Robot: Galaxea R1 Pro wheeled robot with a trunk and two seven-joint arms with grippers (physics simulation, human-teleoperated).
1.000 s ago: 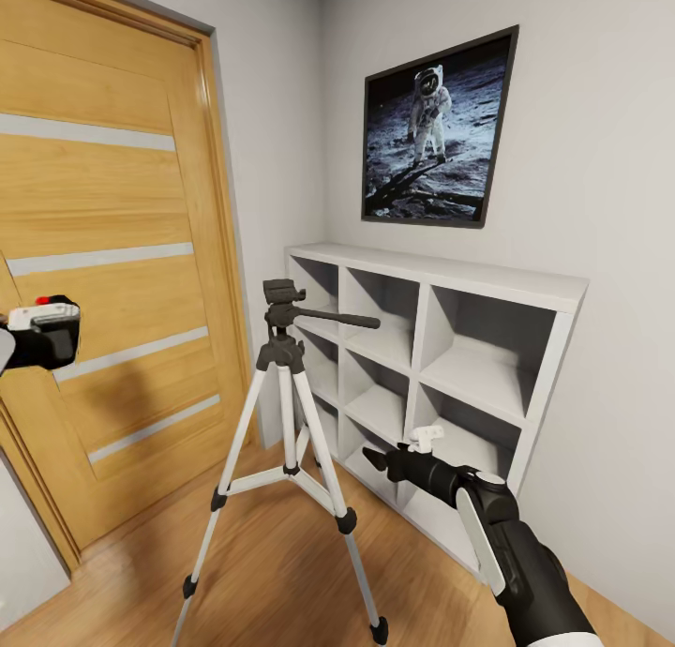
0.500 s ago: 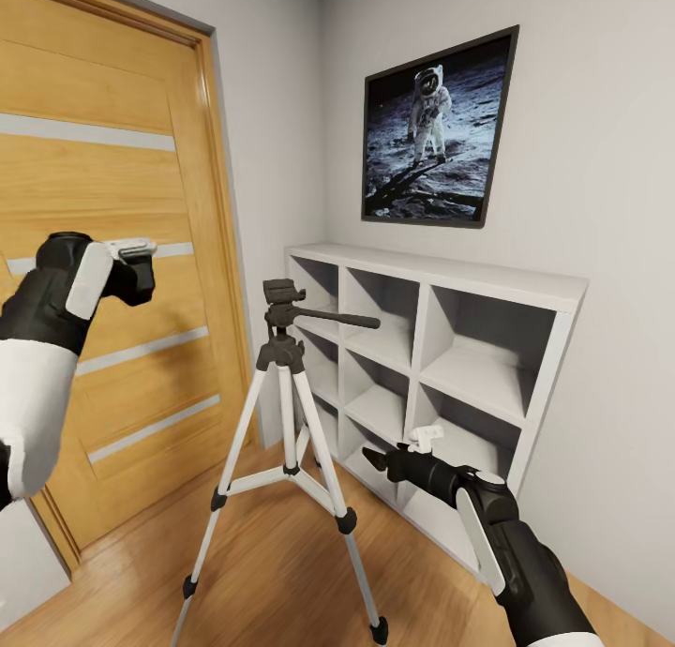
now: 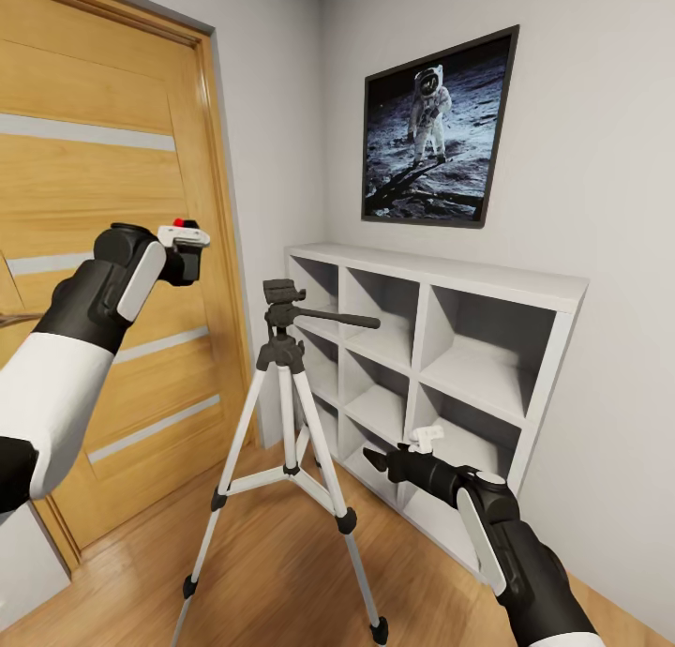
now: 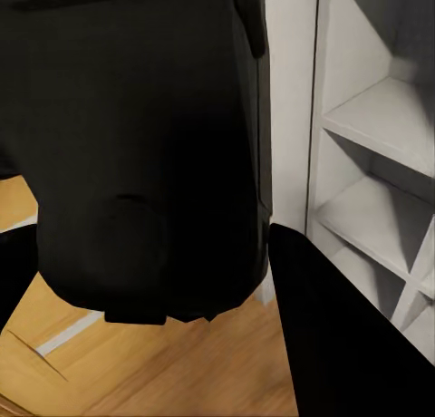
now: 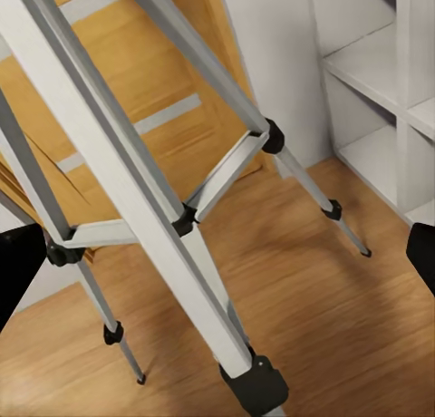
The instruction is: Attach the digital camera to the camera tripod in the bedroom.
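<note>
The digital camera (image 3: 187, 256) is held up in the left pincer (image 3: 183, 253), closed on its black body, in front of the wooden door (image 3: 112, 188) and above and to the left of the camera tripod (image 3: 281, 422); its small red button shows on top, and in the left wrist view its dark body (image 4: 145, 154) hangs between the fingers. The tripod stands on the wood floor (image 3: 272, 572) with legs spread, just in front of the white cube shelf (image 3: 450, 347), its black head (image 3: 281, 300) bare and the pan handle pointing towards the shelf. The right pincer (image 3: 398, 455) sits low near the shelf, beside the tripod's legs, holding nothing; how far apart its fingers stand I cannot tell. By my reading, the pick-up and the carry into the bedroom are done; what is left is to bring the camera over the head, lower it on squarely, and let go.
</note>
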